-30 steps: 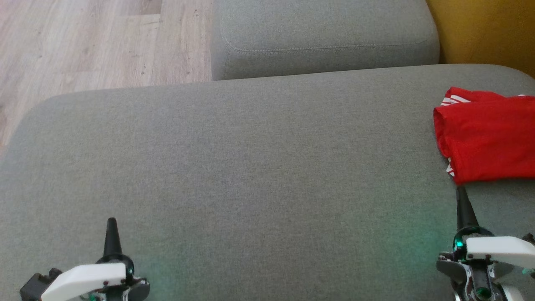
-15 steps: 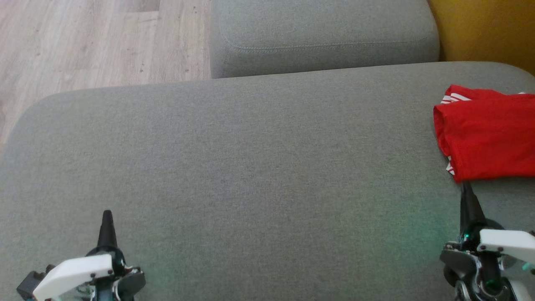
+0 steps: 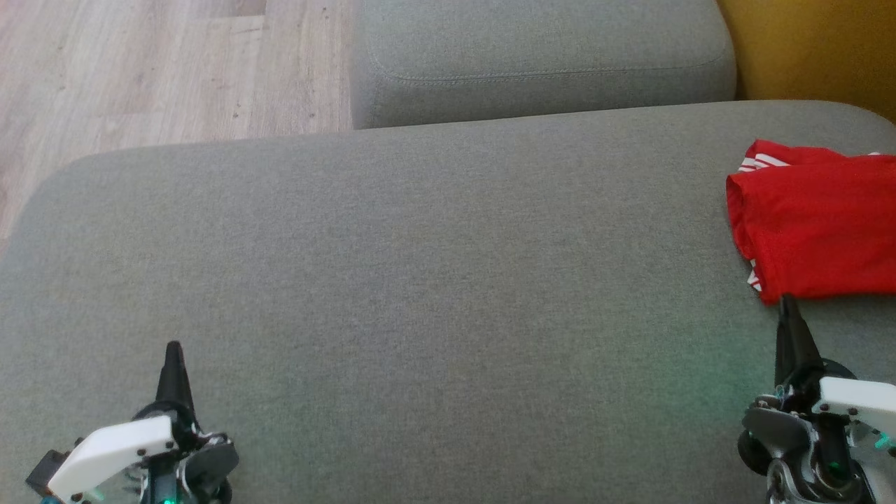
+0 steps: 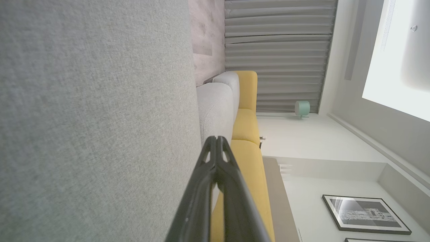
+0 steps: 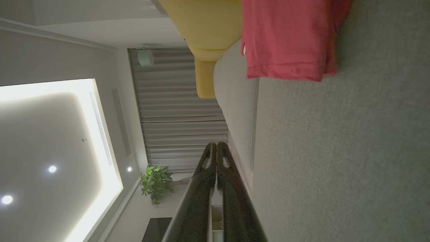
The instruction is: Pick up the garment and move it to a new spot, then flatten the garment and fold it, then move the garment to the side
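At the far right of the broad grey cushion (image 3: 420,280) lies the red garment (image 3: 815,231), folded into a rough block. The picture's right edge cuts it off, so its full outline cannot be seen. Thin white stripes peek out at its far-left and near-left corners; what they belong to is hard to make out.

Near the lower right, the right hand (image 3: 789,301) points its tip at the garment's near hem. From the head the two seem to meet, yet the right wrist view shows bare cushion between fingers and cloth. Its fingers are pressed together with nothing between them.

Well apart, at the lower left, the left hand (image 3: 173,348) sits over bare cushion, likewise clenched and empty. Both wrists run off the bottom edge.

Beyond the cushion's far edge stand a smaller cushion (image 3: 539,56), pale wooden floor (image 3: 140,70) to its left and a yellow seat (image 3: 812,49) to its right, only partly in frame.
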### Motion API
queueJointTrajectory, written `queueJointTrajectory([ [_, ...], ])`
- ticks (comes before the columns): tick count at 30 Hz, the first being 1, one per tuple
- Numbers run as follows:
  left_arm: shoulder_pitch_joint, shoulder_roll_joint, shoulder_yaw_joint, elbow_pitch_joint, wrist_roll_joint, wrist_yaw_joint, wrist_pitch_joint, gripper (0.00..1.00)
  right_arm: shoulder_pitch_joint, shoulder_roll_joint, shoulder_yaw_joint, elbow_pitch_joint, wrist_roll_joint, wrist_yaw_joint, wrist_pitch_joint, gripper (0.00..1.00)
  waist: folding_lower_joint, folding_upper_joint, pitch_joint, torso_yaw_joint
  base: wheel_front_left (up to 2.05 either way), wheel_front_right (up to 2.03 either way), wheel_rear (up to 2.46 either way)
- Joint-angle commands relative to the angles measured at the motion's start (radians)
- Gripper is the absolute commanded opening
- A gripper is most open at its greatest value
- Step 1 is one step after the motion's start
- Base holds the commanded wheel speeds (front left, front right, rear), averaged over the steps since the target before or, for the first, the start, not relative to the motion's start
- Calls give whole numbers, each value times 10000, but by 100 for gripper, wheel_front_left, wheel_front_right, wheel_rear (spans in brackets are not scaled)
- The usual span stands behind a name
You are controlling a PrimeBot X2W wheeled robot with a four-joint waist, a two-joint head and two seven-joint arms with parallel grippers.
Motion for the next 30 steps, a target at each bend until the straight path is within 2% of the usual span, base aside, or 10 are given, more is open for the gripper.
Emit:
queueJointTrajectory([
  [1, -505, 107, 405, -279, -3, -67, 63, 0, -521, -157, 188, -311, 55, -7, 64, 0, 0, 0, -1, 0, 0, 0, 0],
  [30, -513, 32, 510, -274, 85, -67, 147, 0, -529, -84, 85, -303, -31, -7, 146, 0, 0, 0, -1, 0, 0, 0, 0],
])
